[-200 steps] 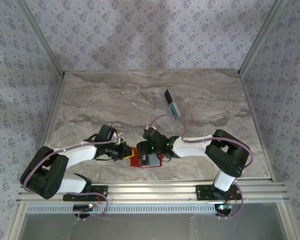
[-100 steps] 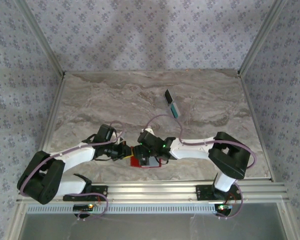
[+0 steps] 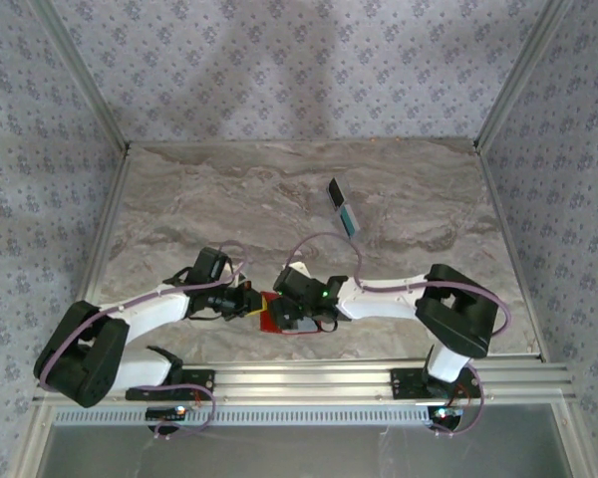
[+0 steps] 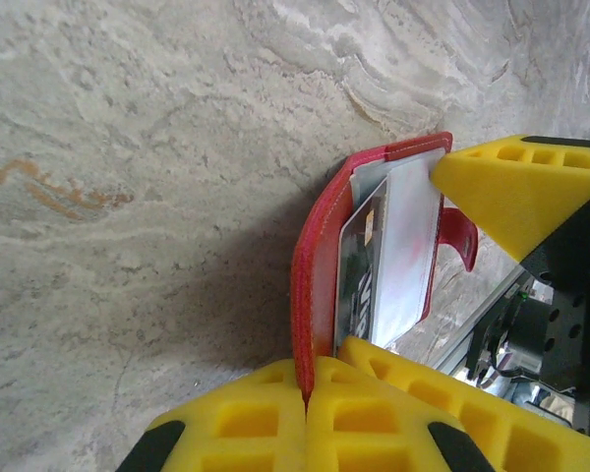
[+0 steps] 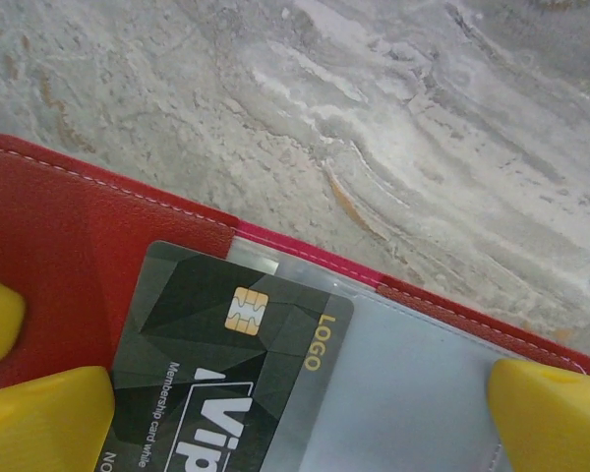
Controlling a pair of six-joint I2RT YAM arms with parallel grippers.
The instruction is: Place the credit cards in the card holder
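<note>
Marbled surface (image 3: 229, 199): the spread right pincer (image 5: 297, 413) has edged toward six o'clock. The dark card (image 5: 226, 364) seems half-pocketed. The left pincer (image 4: 305, 393) pinches the card holder (image 4: 310, 265).

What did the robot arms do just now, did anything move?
The right arm's fingers slid a little toward the front edge of the table over the red card holder. The left arm's big shoulder part shifted a bit. The left arm's fingers kept pinching the red card holder, and the cards far back on the table stayed put.

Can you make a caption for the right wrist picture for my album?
A dark card lies on the open red wallet on a marble table.
</note>
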